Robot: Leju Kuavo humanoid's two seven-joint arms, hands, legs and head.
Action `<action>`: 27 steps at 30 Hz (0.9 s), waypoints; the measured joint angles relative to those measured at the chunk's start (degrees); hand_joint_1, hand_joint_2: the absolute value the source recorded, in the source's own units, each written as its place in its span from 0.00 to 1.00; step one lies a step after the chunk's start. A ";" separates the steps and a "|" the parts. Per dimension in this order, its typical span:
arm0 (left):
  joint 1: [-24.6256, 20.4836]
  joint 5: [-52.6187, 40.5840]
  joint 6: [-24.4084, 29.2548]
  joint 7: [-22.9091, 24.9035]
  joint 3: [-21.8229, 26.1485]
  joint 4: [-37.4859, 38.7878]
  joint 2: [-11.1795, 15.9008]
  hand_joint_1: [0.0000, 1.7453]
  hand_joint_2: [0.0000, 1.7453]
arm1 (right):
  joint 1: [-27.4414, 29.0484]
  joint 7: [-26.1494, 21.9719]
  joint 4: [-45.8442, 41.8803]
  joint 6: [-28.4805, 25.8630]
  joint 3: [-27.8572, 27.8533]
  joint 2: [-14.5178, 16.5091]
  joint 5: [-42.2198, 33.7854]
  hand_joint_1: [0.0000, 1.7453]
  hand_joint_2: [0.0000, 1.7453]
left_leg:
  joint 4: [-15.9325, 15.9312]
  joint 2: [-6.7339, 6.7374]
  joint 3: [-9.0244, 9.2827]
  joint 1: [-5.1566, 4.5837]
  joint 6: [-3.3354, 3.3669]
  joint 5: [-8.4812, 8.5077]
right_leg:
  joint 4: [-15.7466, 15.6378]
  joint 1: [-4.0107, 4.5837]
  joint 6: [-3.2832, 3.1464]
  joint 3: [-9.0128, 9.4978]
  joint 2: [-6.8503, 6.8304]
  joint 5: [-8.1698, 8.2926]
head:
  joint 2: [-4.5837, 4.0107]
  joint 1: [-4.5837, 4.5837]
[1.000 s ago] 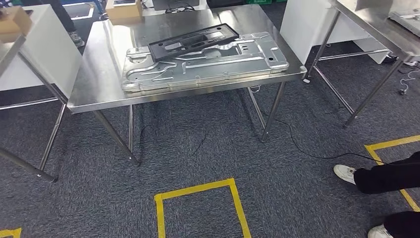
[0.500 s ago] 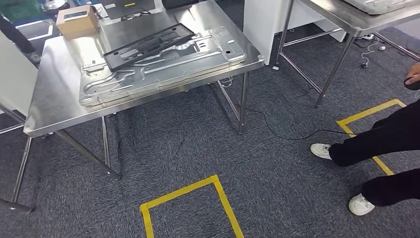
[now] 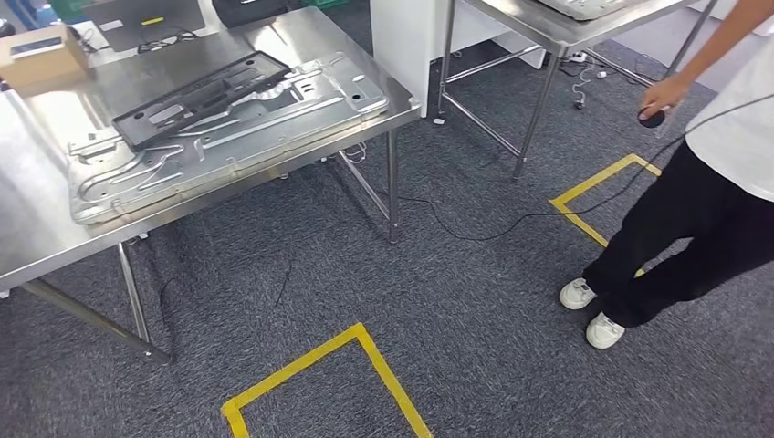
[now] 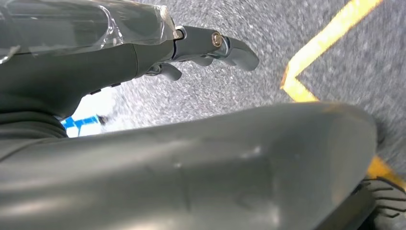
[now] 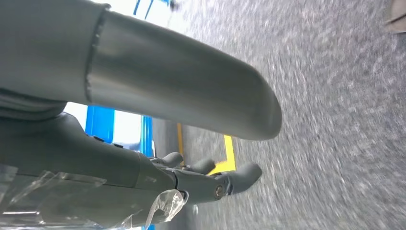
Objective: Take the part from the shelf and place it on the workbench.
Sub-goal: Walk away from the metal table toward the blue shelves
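Lying on the table (image 3: pixel 36 237) at ten o'clock, a black part (image 3: pixel 196 87) tops a metal panel (image 3: pixel 228 132); wrist views show left hand (image 4: pixel 206 48) and right hand (image 5: pixel 210 179) empty, fingers loosely apart.

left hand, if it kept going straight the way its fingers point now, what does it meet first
Probably just the grey carpet: the left hand holds nothing, and beyond its fingers is floor, with yellow tape off to one side. Depth is unclear.
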 joint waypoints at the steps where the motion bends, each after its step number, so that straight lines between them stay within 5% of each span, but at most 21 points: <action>1: 0.06 0.01 0.33 -0.24 -0.02 0.00 0.01 0.00 0.00 | -0.01 0.20 0.00 -0.04 0.00 0.01 -0.15 0.00 0.00 | 0.08 0.79 -0.12 0.01 -0.01 0.00 | 1.32 -0.05 0.13 -0.28 -0.25 -0.22 | 0.00 -0.01; 2: 0.06 0.03 0.76 -0.57 -0.04 0.00 0.00 0.00 0.00 | 0.01 0.42 0.01 -0.10 0.00 -0.01 -0.27 0.00 0.00 | 0.18 1.51 -0.19 0.06 -0.03 -0.01 | 0.03 -0.10 0.26 0.80 -0.48 0.75 | 0.00 -0.01; 6: -0.21 0.10 3.22 -1.98 -0.20 -0.01 -0.10 0.00 0.00 | -0.10 0.48 0.05 -0.54 -0.01 -0.01 -1.14 0.00 0.00 | 1.32 3.64 -0.48 -0.04 -0.78 -0.52 | -15.88 -0.18 0.52 9.94 -3.83 6.69 | 0.00 -0.03; 9: -0.31 0.20 4.46 -2.03 -0.41 -0.01 -0.20 0.00 0.00 | 0.00 -0.02 0.08 -0.56 -0.02 0.03 -1.76 0.00 0.00 | 1.81 4.47 -0.70 -0.15 -0.98 -0.66 | -17.45 -0.16 -0.60 10.17 -2.94 7.29 | -0.01 -0.08; 11: -0.40 0.22 4.65 -2.01 -0.60 -0.02 -0.30 0.00 0.00 | -0.01 -0.27 0.09 -0.55 -0.02 0.09 -1.95 0.00 0.00 | 4.08 2.95 -1.53 0.26 -1.49 -2.51 | -17.50 -0.29 -1.15 9.90 -1.74 7.62 | -0.01 -0.08; 14: -0.44 0.34 4.76 -2.49 -0.90 -0.02 -0.37 0.00 0.00 | -0.24 -0.33 0.10 -0.47 -0.02 0.14 -2.17 0.00 0.00 | 15.73 -0.28 -6.32 1.09 -2.61 -9.16 | -17.54 -0.34 -1.85 9.29 -0.06 8.12 | -0.01 -0.08; 16: -0.50 0.44 5.02 -2.80 -0.98 -0.02 -0.38 0.00 0.00 | -0.18 -0.52 0.11 -0.36 -0.02 0.22 -2.45 0.00 0.00 | 21.49 -0.72 -8.73 1.28 -2.61 -10.99 | -17.52 -0.24 -2.00 8.98 1.39 8.39 | 0.00 -0.08; 18: -0.76 0.46 5.46 -2.95 -1.01 -0.02 -0.41 0.00 0.00 | -0.14 -0.82 0.11 -0.29 -0.02 0.44 -2.62 0.00 0.00 | 17.79 -1.37 -6.82 1.05 -1.90 -8.15 | -17.53 -0.12 -1.94 8.94 2.95 8.64 | -0.01 -0.08; 20: -1.07 0.55 5.96 -3.25 -1.01 -0.02 -0.34 0.00 0.00 | -0.22 -0.92 0.11 -0.30 -0.02 0.95 -2.74 0.00 0.00 | 8.45 -4.15 -2.46 0.48 -0.59 -3.44 | -17.68 -0.26 -1.76 8.94 4.44 8.92 | -0.01 -0.08; 22: -1.31 0.64 6.44 -3.54 -1.01 -0.02 -0.15 0.00 0.00 | -0.32 -0.97 0.12 -0.31 -0.03 1.47 -3.00 0.00 0.00 | 2.74 -6.66 -0.04 0.00 0.43 -0.98 | -17.78 -0.53 -1.39 8.52 5.96 9.32 | -0.01 -0.08; 23: -1.35 0.64 6.65 -3.46 -1.02 -0.02 -0.07 0.00 0.00 | -0.29 -1.02 0.14 -0.31 -0.03 1.62 -3.17 0.00 0.00 | 1.93 -6.91 0.20 -0.10 0.63 -0.77 | -17.79 -0.60 -1.11 8.21 6.77 9.55 | -0.01 -0.07; 25: -1.38 0.44 6.76 -2.63 -1.12 -0.02 -0.05 0.00 0.00 | -0.05 -1.14 0.19 -0.32 -0.03 1.63 -3.60 0.00 0.00 | 0.90 -5.36 0.50 0.10 0.45 -0.49 | -17.58 -0.54 -0.66 7.61 7.45 9.67 | 0.00 -0.05; 27: -1.22 0.03 6.39 -1.25 -1.32 -0.02 -0.05 0.00 0.00 | 0.00 -1.23 0.22 -0.31 -0.02 1.61 -4.09 0.00 0.00 | -0.26 -3.61 0.77 0.38 0.15 -0.10 | -14.41 -0.15 -0.33 5.95 4.40 7.30 | 0.00 -0.02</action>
